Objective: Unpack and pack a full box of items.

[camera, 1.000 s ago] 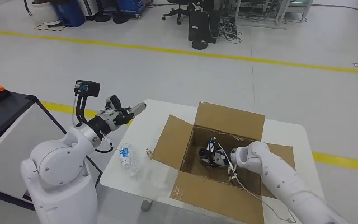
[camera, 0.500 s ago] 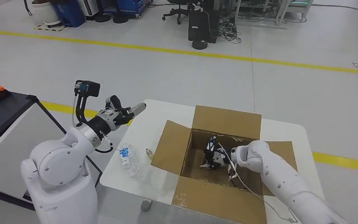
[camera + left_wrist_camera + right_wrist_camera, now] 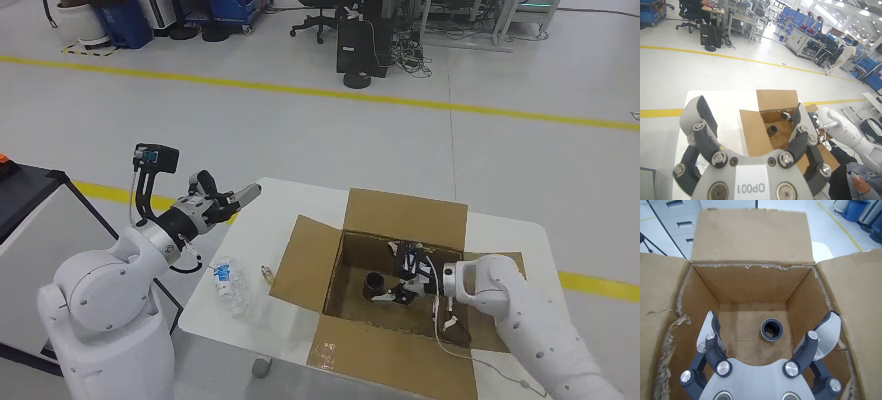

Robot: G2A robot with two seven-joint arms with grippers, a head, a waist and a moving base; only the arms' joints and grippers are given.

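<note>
Two robot arms are at a white surface (image 3: 300, 200) that carries an open cardboard box (image 3: 405, 215). The box sits on the right half of the surface with all four flaps folded outward; torn paper fringe runs along the inner edges of the opening.

One item is in the box: a short black hollow cylinder (image 3: 771, 329) with a bright metal rim. It rests on the cardboard floor near the middle, apart from every wall, with its open end turned toward the right wrist camera. No writing can be made out on it.

The right gripper (image 3: 771, 316) is lowered inside the box, just beside the cylinder. Its fingers (image 3: 712, 321) are spread wide and hold nothing, and the cylinder shows between them without touching either.

The left gripper (image 3: 750, 101) is held in the air over the far left corner of the surface, well apart from the box and pointing toward it. Its fingers are also spread apart and hold nothing. A white printed label is stuck on the gripper's grey base, close to the wrist camera.

A crumpled clear plastic bottle (image 3: 228, 283) with a blue label lies on its side on the left part of the surface, outside the box. A small object (image 3: 266, 272) lies between the bottle and the box's left flap; it is too small to identify.
</note>
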